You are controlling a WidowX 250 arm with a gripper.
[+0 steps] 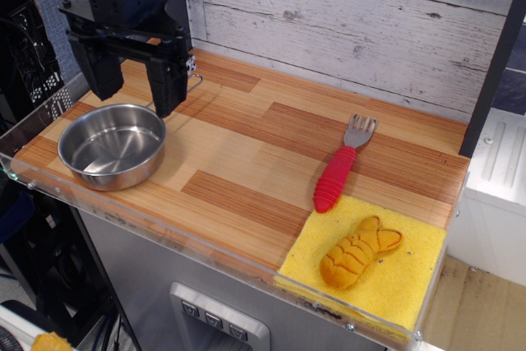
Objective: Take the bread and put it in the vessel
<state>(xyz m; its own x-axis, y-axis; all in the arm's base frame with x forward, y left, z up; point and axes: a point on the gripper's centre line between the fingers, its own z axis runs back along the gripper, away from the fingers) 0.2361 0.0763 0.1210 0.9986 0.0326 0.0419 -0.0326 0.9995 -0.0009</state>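
The bread (357,253), an orange-yellow ridged toy loaf, lies on a flat yellow cloth (411,277) at the front right corner of the wooden table. The vessel (113,145), a round shiny steel pan, stands at the front left; its wire handle (194,80) shows behind the gripper. My black gripper (136,81) hangs above the table just behind the vessel, far to the left of the bread. Its two fingers (168,80) are spread apart with nothing between them.
A fork (341,167) with a red handle and grey tines lies right of centre, just behind the cloth. A clear acrylic lip (164,232) runs along the table's front edge. A white plank wall (353,22) stands behind.
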